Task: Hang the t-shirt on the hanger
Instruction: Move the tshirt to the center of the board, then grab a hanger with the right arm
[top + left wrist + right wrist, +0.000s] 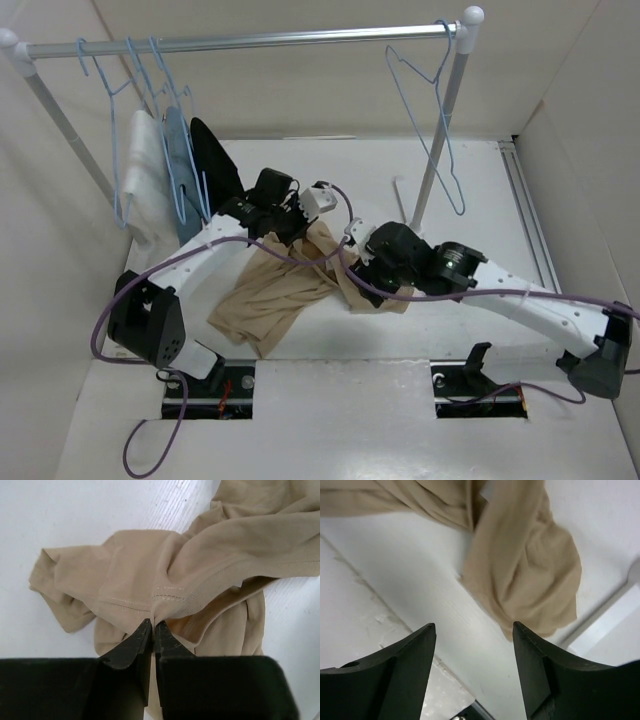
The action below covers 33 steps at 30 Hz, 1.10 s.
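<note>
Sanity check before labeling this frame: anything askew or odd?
Nothing looks spilled or damaged. The t-shirt lies bunched and twisted on the table, the left gripper shut on a stitched edge, the right gripper open over a fold. The empty hanger hangs tilted on the rail, not square.

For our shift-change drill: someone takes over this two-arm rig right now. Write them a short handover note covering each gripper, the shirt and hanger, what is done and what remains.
Left gripper: shut on the t-shirt, pinching a stitched hem.
Right gripper: open, holding nothing; a bunched fold of the shirt lies just ahead of its fingers.
The t-shirt lies crumpled on the table between the two arms.
The hanger is empty, hooked on the rail near its right end, apart from the shirt.
Done: one grip on the shirt.
Left: fetch the hanger and work it into the neck; nothing is threaded yet.
</note>
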### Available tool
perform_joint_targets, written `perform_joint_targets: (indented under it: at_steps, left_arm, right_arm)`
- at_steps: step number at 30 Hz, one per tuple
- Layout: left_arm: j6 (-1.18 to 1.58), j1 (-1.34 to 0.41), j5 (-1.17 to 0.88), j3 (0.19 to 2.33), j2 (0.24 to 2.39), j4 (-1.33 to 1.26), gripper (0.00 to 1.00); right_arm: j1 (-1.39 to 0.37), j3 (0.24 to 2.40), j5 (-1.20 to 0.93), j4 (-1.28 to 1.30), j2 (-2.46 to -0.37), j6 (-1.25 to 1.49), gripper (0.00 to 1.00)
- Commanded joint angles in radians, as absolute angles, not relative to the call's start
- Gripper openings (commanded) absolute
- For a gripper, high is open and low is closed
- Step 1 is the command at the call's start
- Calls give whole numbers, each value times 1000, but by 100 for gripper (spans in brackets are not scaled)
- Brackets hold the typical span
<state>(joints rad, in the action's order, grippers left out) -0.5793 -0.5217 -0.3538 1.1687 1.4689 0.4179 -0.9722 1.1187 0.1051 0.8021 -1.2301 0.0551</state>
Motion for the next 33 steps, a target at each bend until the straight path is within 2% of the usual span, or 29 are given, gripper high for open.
perform_joint_targets:
  at_steps: [1,4,12,14,16,20,22,26,30,32,33]
  left_arm:
    - [-522,-522,-336,1141,1466,449,0]
    - [-511,-522,-336,1141,1477,440,0]
    - [-520,-522,-336,1154,1477,431,0]
    - [-520,-522,-336,1154,1477,422,0]
    - [-520,-522,-336,1154,1477,422,0]
    - [-520,-522,-345,1154,1477,422,0]
    - [-520,-522,-345,1154,1477,422,0]
    - [-531,-534,-345,1163,1477,413,0]
    - [-531,-543,-345,1163,1468,413,0]
    - [-531,-543,-345,1163,1468,413,0]
    - [-531,-543,-345,1163,1468,413,0]
  right_arm:
    - [-1040,1184,52,710,-1160,-23,68]
    - [-1104,1283,40,725,-1150,-55,67]
    - [-1104,1466,35,661,-1008,-91,67]
    - [-1104,1580,70,661,-1008,-91,67]
    - [-1104,1780,146,673,-1066,-91,65]
    - [-1104,2045,343,660,-1156,-124,67]
    - [-1104,2110,554,660,-1186,-124,70]
    - [-1104,2207,828,683,-1232,-124,70]
    - [-1104,2293,936,739,-1313,-124,74]
    - [-1060,2370,890,857,-1374,-124,75]
    - [-1060,2403,890,892,-1405,-124,80]
